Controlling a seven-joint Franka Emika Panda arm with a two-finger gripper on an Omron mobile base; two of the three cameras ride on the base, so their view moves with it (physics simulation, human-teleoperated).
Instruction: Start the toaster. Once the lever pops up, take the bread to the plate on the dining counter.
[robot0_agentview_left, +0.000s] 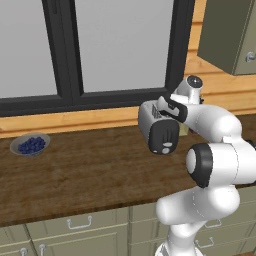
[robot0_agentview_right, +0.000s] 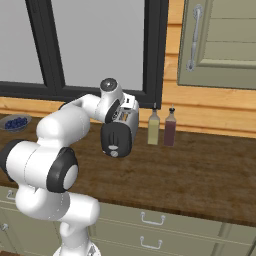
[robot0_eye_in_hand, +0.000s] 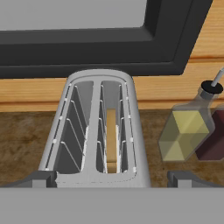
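The fingers (robot0_eye_in_hand: 112, 180) stand wide apart, straddling the near end of the toaster (robot0_eye_in_hand: 98, 131) from above and holding nothing. The bread (robot0_eye_in_hand: 111, 139) sits upright in the right-hand slot. At 3 o'clock from the toaster, on the wooden table (robot0_eye_in_hand: 22, 140), stand a yellow bottle (robot0_eye_in_hand: 183, 135) and a dark red bottle (robot0_eye_in_hand: 213, 142), both without readable labels. No writing shows on the toaster.

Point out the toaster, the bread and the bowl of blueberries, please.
toaster (robot0_eye_in_hand: 98, 83): hand view, rounded far end of its top.
bread (robot0_eye_in_hand: 111, 135): hand view, top edge inside the right slot.
bowl of blueberries (robot0_agentview_left: 30, 145): left base view, the berries.
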